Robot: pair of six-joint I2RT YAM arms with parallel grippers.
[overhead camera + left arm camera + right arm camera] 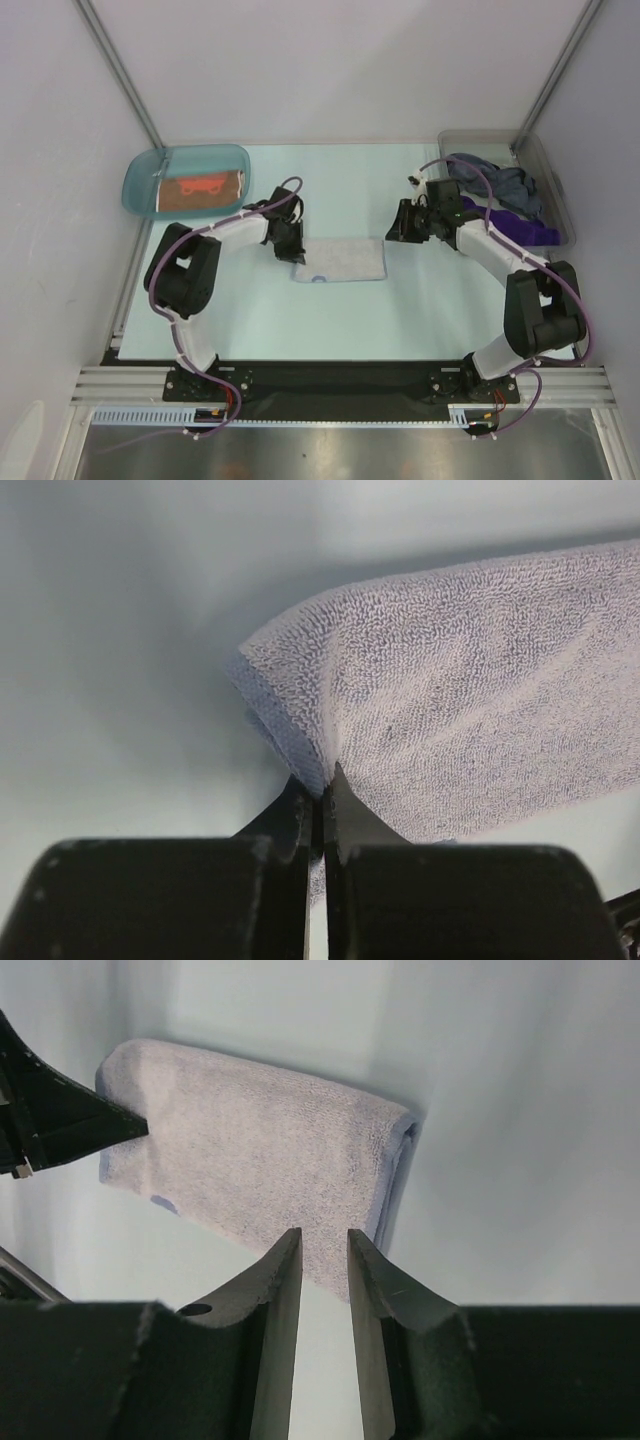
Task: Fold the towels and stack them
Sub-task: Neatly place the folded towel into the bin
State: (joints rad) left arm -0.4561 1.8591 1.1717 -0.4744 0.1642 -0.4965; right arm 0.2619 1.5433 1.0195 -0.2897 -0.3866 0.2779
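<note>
Pale towel (pixel 450 680): looped terry cloth, fuzzy and matt. Left gripper (pixel 322 798): jaws of smooth matt black plastic. Desk (pixel 250 320) smooth, faint sheen. Teal tray (pixel 135 190) glossy translucent plastic, grey bin (pixel 480 140) clear plastic. Front rail (pixel 120 385) grooved bare metal.

The pale folded towel (pixel 340 259) is occupying the middle of the table (pixel 340 325). The left gripper (pixel 293 250) is clamping its left edge and the right gripper (pixel 397 230), jaws slightly apart, is hanging just off its right edge, so both sides are blocked. Bare table is lying open before and behind the towel. The teal tray (pixel 140 185) and the clear grey bin (pixel 553 170) are crowding the far corners.
</note>
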